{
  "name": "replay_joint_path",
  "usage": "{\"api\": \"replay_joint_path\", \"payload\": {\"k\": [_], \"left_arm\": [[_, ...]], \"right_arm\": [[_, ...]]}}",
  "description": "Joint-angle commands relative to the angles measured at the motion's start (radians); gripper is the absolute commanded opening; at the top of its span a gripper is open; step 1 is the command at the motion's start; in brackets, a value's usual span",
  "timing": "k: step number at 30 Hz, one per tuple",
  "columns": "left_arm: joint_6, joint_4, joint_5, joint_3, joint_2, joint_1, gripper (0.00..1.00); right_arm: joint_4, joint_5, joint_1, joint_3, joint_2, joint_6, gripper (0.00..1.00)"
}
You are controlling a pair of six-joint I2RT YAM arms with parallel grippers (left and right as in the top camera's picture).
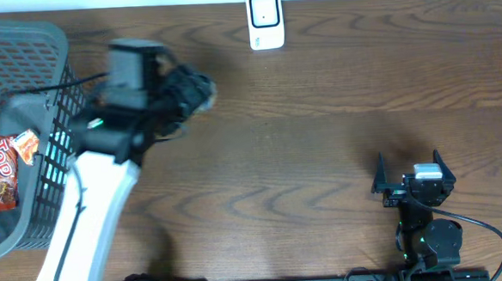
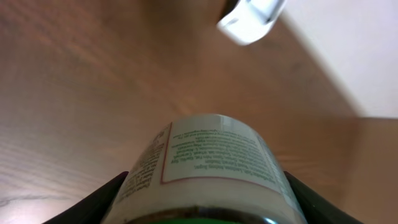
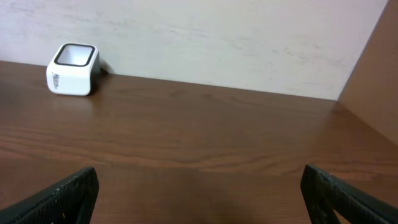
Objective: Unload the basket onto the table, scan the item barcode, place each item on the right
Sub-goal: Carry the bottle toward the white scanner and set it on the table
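A round jar (image 2: 211, 155) with a white printed label and a green cap sits between the fingers of my left gripper (image 2: 205, 211), which is shut on it; no barcode shows on the visible side. From above, the left gripper (image 1: 192, 90) hovers blurred over the table's back left, the jar mostly hidden by it. The white scanner (image 1: 264, 21) stands at the back edge, to the right of that gripper. It also shows in the left wrist view as a blurred scanner (image 2: 252, 15) beyond the jar. My right gripper (image 1: 412, 173) rests open and empty at the front right.
A grey mesh basket (image 1: 22, 49) at the far left holds a red snack packet (image 1: 7, 170). The left arm's white link (image 1: 91, 218) crosses the front left. In the right wrist view the scanner (image 3: 73, 60) stands against the pale back wall.
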Motion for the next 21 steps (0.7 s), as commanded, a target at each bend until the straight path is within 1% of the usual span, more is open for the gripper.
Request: {"api": "replay_joint_path", "payload": {"k": [1,5,10,16,21], "left_arm": [[-0.018,-0.017,-0.169,-0.001,0.067,-0.072,0.65],[-0.115,-0.058,-0.232,-0.001,0.174,-0.13,0.65],[-0.288,-0.08,-0.239,-0.001,0.296,-0.163,0.65],[-0.595,-0.11,-0.239,-0.001,0.414,-0.184,0.65],[-0.814,-0.11,-0.239,-0.001,0.481,-0.214,0.65]], "right_arm": [[-0.003,0.009,-0.01,-0.001,-0.002,0.011,0.99],[-0.003,0.009,-0.01,-0.001,-0.002,0.011,0.99],[-0.003,0.009,-0.01,-0.001,-0.002,0.011,0.99],[-0.003,0.009,-0.01,-0.001,-0.002,0.011,0.99],[-0.003,0.009,-0.01,-0.001,-0.002,0.011,0.99]]}}
